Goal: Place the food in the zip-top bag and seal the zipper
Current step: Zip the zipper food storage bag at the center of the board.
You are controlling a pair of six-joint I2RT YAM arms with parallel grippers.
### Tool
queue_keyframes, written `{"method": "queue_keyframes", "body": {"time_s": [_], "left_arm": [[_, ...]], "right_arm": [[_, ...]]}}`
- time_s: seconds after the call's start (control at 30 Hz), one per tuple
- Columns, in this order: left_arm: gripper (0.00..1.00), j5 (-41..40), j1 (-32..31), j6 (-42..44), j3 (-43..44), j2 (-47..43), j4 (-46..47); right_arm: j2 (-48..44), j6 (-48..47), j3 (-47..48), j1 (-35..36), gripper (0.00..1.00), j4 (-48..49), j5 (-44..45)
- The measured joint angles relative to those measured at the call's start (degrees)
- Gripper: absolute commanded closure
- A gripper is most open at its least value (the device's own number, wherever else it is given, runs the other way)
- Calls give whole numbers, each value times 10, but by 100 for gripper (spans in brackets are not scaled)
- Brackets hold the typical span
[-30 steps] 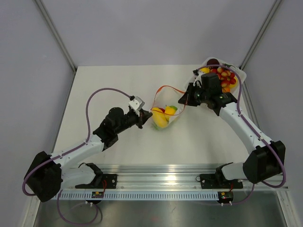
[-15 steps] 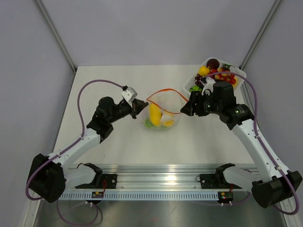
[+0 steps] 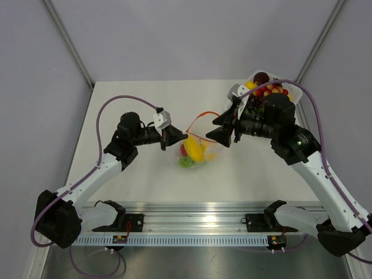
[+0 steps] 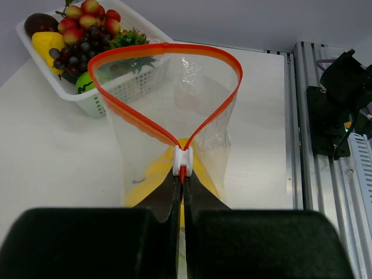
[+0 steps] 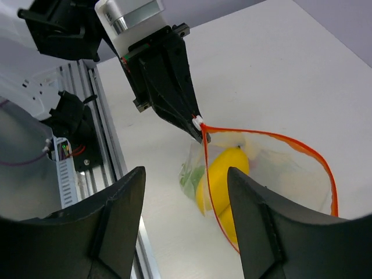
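The clear zip-top bag [image 3: 208, 152] hangs mid-table with its mouth open. Its orange-red zipper [image 4: 165, 52] forms a wide loop. My left gripper [image 4: 183, 173] is shut on the zipper's end, just behind the white slider [image 4: 183, 160]. Inside the bag lies food: a long yellow piece [image 3: 196, 150], a red one [image 3: 184, 149] and green bits [image 3: 187, 163]. My right gripper [image 3: 220, 128] stands open beside the bag's right edge, holding nothing. In the right wrist view its fingers [image 5: 125, 215] frame the bag [image 5: 279, 168] and the yellow piece [image 5: 224, 174].
A white basket [image 3: 295, 88] at the back right holds more toy fruit [image 3: 273, 90], also seen in the left wrist view [image 4: 87, 14]. The aluminium rail [image 3: 197, 221] with the arm bases runs along the near edge.
My right gripper has opened, let go of the bag's right edge and turned its fingers toward the bag. The left gripper kept its hold and rose slightly; the bag swung.
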Motion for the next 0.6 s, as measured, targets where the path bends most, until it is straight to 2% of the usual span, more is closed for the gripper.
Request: {"method": "queue_keyframes", "body": {"time_s": [0.13,0.27,0.6], "left_arm": [[100,24,0,5,1,0,-13],[100,42,0,11,2,0,-21],[100,52,0,41,23,-9,-63]], "right_arm": [[83,-74,59,46,35,3,-3],[146,-138,68,73,37,3,-6],[207,-217,112,80,44,-31,-25]]}}
